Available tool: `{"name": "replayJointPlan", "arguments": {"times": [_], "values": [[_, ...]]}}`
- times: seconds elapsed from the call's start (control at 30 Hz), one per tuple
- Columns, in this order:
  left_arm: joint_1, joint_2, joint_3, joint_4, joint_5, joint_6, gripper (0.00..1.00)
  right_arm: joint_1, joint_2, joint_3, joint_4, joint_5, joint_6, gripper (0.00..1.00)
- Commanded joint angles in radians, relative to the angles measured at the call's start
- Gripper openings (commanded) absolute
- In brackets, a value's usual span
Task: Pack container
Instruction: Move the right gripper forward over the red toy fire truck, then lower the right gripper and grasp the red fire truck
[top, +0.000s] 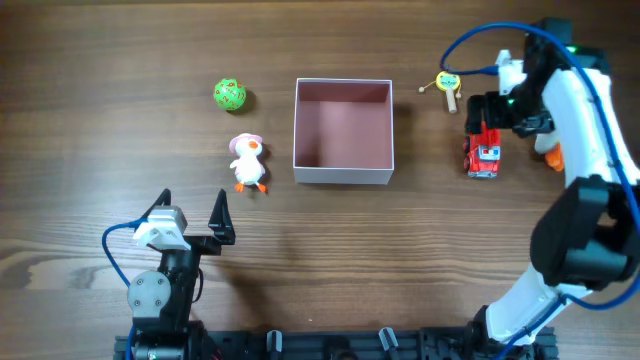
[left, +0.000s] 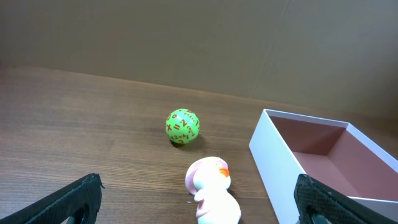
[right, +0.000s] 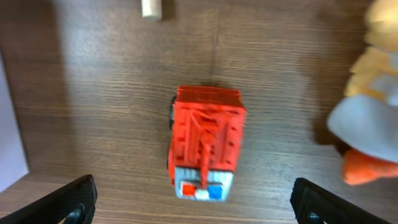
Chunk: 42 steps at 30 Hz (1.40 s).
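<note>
While the left fingers (left: 76, 199) stand spread wide and hold nothing at the near left of the desk (top: 90, 60), two toys lie on the far side of them. A white duck with a pink hat (top: 247, 162) rests just left of the container (top: 344, 175). A green ball with orange marks (top: 229, 95) sits farther off, apart from the duck and near the container's far left corner. From the left wrist, the duck is straight ahead in the gap between the fingers, with the ball beyond it and the container's white wall to the right.

On the right side, the right fingers (right: 68, 200) are also spread wide and hold nothing. They hover over a red fire truck (top: 483, 153) that stands on the desk right of the container, apart from its wall, with its blue-and-white end toward the near side. Beyond the truck, a small yellow-and-wood toy (top: 447, 87) lies near the container's far right corner. Just right of the truck is another toy in yellow, pale blue and orange (right: 367, 106). The right arm (top: 585, 130) hides most of it from above, and I cannot tell what it is.

The container sits mid-desk, square to the edges, open side up. Its white walls enclose a dusty-pink inside, and only that pink floor shows within. All the toys lie outside it on the desk.
</note>
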Motion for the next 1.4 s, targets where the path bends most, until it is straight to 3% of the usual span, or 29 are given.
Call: {"name": "replayJointPlan", "arguments": {"times": [0.0, 0.63, 1.37], "values": [[0.007, -0.007, -0.003, -0.007, -0.002, 0.019, 1.0, 0.032, 0.045, 0.007, 0.014, 0.045, 0.001, 1.0], [0.007, -0.006, -0.003, -0.007, -0.002, 0.019, 1.0, 0.005, 0.104, 0.007, 0.062, 0.005, -0.029, 1.0], [0.007, -0.006, -0.003, -0.007, -0.002, 0.019, 1.0, 0.005, 0.115, 0.007, -0.048, -0.008, -0.026, 1.0]]}}
